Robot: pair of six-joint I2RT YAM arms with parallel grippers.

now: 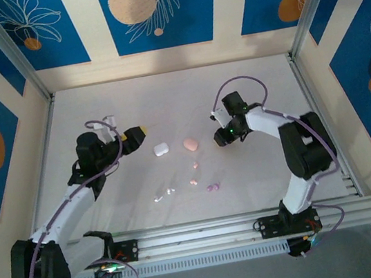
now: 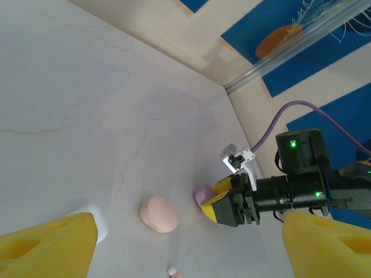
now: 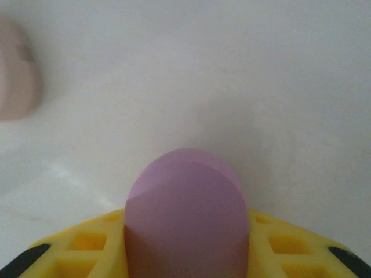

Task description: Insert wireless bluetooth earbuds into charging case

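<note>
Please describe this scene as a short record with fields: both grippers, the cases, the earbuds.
left gripper: open, beside white case
right gripper: shut on purple case
pink case: on table, right of white case
earbuds: loose on table, between cases and arm bases

White table (image 1: 167, 107), white case (image 1: 160, 149), pink case (image 1: 190, 143), earbuds (image 1: 212, 187)

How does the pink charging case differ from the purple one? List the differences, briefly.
Colour: the pink case is pale pink, the purple case lilac. State: the pink case lies free on the table; the purple case is clamped in the right gripper. Place: the pink case sits beside the white case; the purple case is apart from both. Both are smooth, rounded pebble shapes.
</note>
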